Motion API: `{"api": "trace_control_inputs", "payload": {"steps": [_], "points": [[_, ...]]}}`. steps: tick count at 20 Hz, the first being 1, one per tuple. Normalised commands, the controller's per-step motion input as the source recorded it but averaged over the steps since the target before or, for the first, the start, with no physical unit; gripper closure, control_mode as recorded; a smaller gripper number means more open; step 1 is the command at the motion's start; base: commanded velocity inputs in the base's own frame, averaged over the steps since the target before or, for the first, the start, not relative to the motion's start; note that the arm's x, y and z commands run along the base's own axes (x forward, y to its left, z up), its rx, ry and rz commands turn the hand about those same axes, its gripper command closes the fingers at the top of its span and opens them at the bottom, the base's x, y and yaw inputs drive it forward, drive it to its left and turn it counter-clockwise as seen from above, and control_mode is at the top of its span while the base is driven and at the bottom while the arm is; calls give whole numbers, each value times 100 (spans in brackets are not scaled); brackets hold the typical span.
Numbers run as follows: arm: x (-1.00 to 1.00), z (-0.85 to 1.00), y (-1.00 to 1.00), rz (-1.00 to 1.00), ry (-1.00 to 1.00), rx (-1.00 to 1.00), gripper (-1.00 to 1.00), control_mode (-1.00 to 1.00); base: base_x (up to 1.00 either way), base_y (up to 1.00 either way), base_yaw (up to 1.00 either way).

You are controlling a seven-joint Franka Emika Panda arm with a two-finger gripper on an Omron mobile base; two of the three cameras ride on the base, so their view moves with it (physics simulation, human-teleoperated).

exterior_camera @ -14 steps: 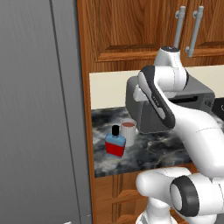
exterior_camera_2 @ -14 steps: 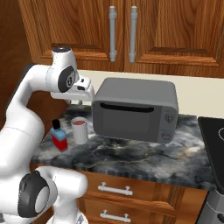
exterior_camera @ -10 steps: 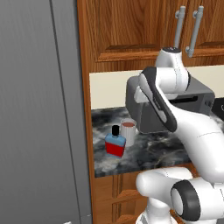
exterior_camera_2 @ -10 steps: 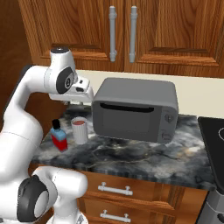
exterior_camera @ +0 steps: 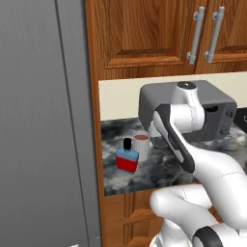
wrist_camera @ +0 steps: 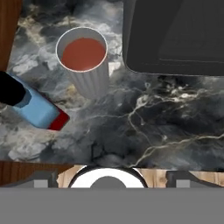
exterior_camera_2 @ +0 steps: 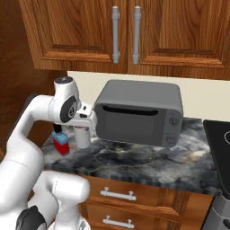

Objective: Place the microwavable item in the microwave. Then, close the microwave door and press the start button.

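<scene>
The arm is coming down and swinging in over the surface [exterior_camera: 144, 171]. In the left base view its upper joint, earlier up against the wooden cabinet doors, is now sitting in front of the grey microwave. In the right base view the hand is dropping from the level of the microwave's top to just above the cup [exterior_camera_2: 81, 136], with the tool [exterior_camera_2: 86, 129] hanging near the cup's rim. The cup, the bottle [exterior_camera_2: 60, 143] and the microwave are not shifting.
</scene>
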Motion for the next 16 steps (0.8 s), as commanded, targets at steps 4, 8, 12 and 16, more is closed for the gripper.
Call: {"api": "trace_control_inputs", "payload": {"steps": [4, 8, 12, 16], "points": [[14, -31, -2, -1, 1, 2, -100, -100, 0, 0, 0], [43, -6, 0, -5, 1, 0, -100, -100, 0, 0, 0], [49, -4, 0, -12, 0, 0, -100, -100, 0, 0, 0], [33, 0, 0, -15, 0, 0, -100, -100, 0, 0, 0]]}}
